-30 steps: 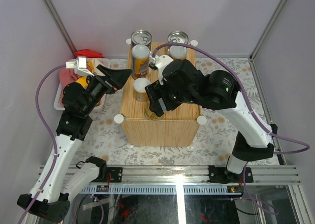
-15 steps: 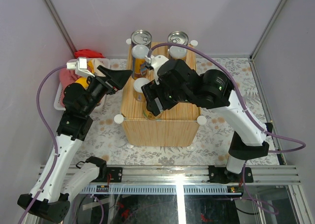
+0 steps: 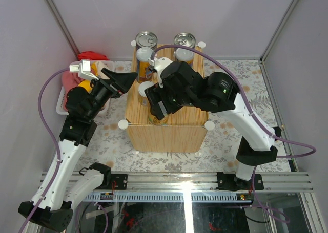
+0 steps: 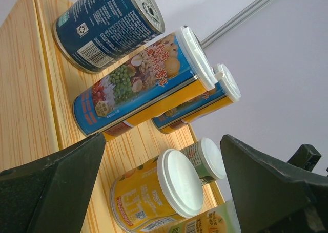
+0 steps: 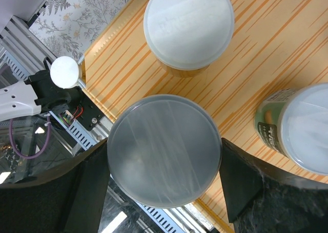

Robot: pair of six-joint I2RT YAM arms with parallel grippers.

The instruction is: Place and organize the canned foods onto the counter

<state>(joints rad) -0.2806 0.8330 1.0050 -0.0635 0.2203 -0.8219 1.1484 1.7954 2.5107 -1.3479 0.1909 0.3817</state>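
We are holding 1 can in the right gripper. Its 2 fingers are pressing on opposite sides of the can, over the near-left part of the counter, close to the white knob at that corner. We cannot tell whether its base is touching the wood, since the translucent lid is hiding everything beneath. The left gripper is hovering beside the counter's left side with its fingers spread wide and nothing between them, facing the row of standing cans. Those are sitting upright on the counter top: 2 silver-topped cans at the far edge, tall white-lidded cans in front of them, and a yellow can and a green-labelled can near the held one but apart from it. We are judging each can to be a rigid metal cylinder, fairly heavy if full, with a smooth printed wall that could slip. The snap-on lid looks likely to pop off, so we are favouring a squeeze across the body, not the lid. Compared with 1.0 s ago, the right arm is sitting slightly further left, the held can with it, while the left arm and the standing cans are unchanged.
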